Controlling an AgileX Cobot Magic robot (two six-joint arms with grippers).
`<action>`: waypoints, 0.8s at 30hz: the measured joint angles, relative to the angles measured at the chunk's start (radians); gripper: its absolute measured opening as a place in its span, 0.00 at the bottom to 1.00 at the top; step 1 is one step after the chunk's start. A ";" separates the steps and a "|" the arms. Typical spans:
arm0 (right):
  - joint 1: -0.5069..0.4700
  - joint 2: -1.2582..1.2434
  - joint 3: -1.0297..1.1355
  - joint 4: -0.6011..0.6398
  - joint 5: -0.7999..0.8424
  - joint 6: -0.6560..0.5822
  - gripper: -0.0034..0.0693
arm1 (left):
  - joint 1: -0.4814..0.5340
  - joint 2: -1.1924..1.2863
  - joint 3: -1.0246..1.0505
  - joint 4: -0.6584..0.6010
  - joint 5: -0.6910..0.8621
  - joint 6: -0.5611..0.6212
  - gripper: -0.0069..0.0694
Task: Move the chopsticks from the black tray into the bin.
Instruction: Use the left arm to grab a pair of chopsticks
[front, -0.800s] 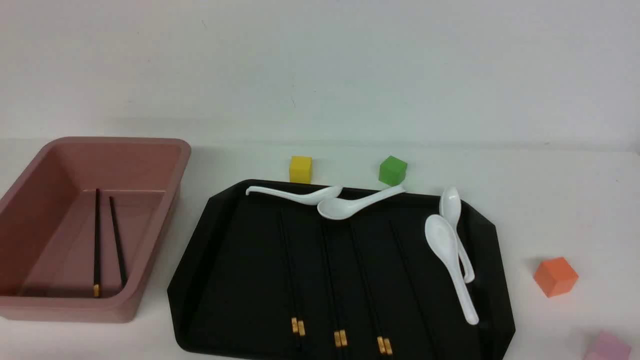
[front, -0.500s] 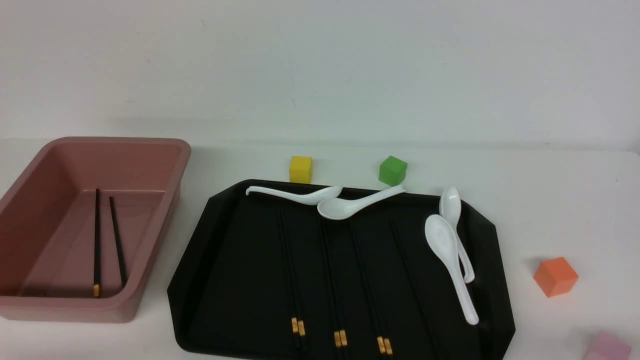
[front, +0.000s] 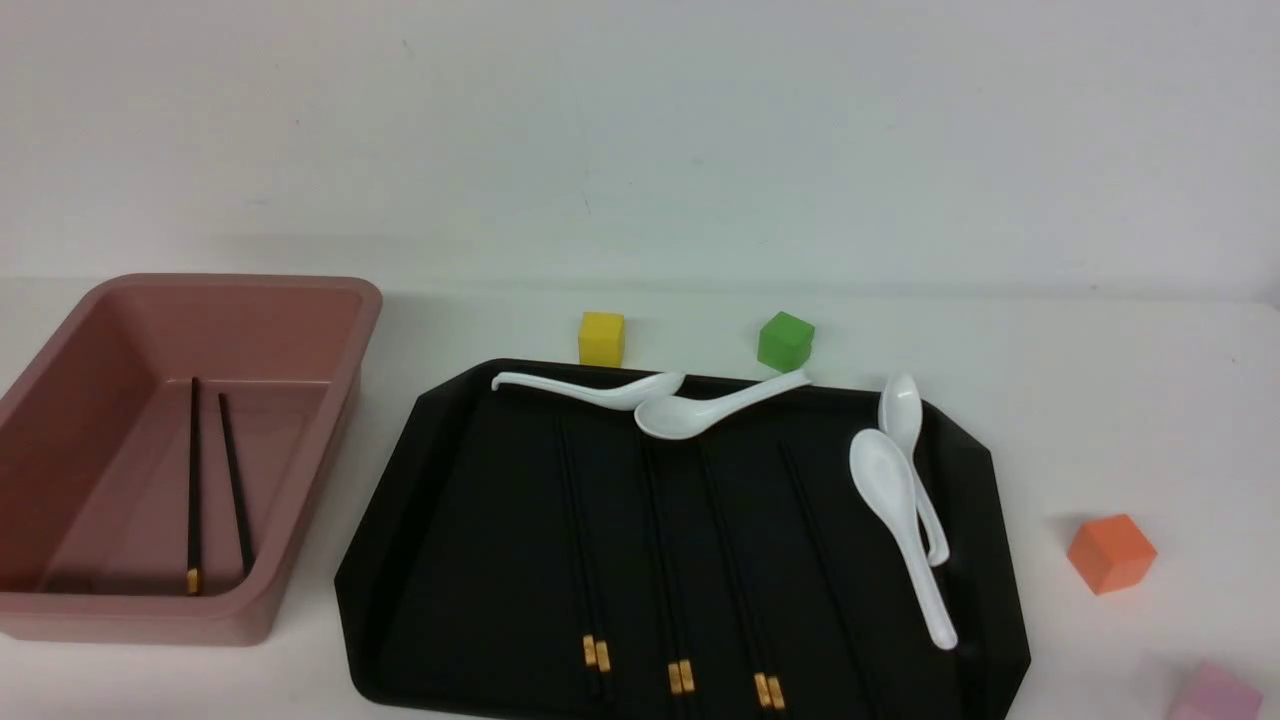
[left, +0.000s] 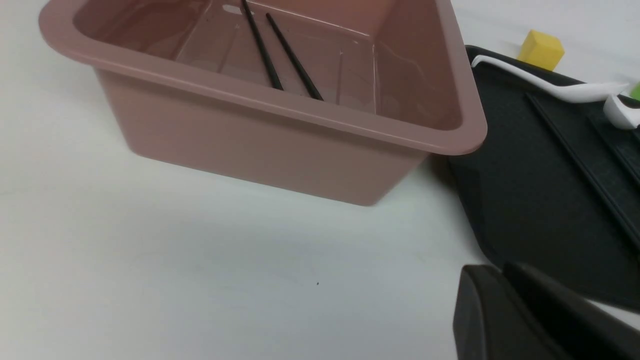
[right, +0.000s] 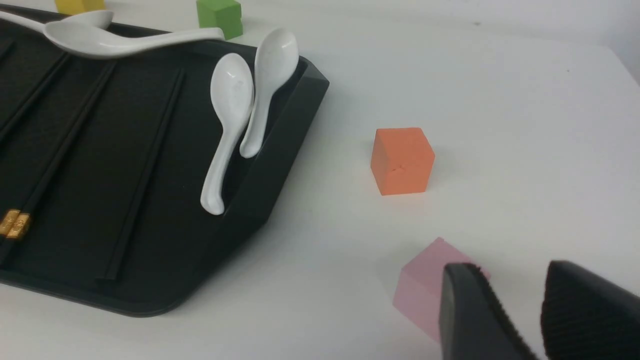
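Chopsticks (front: 662, 565) lie flat in pairs on the black tray (front: 480, 560), gold ends toward 6 o'clock, with one pair already in the pink bin (front: 240, 283) at the tray's 9 o'clock. They look light, stiff and slick, so a pinch near the gold bands seems best. The white bench (front: 1100, 400) is smooth and roomy; the right pincer (right: 510, 280) is slightly spread and empty, but the left pincer (left: 500, 272) is shut.

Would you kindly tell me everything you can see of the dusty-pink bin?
The bin is a deep rectangular tub of smooth dusty-pink plastic, with rounded corners and a thick out-turned rim. It stands upright and open on the white table, on the robot's left, beside the black tray, with a strip of table between them. One pair of black chopsticks lies on its floor, a gold band showing near the front wall.
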 joint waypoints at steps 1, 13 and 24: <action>0.000 0.000 0.000 0.000 0.000 0.000 0.38 | 0.000 0.000 0.000 0.000 0.000 0.000 0.16; 0.000 0.000 0.000 0.001 0.000 0.000 0.38 | 0.000 0.000 0.000 0.000 0.001 0.000 0.16; 0.000 0.000 0.000 0.000 0.000 0.000 0.38 | 0.000 0.000 0.000 0.000 0.001 0.000 0.17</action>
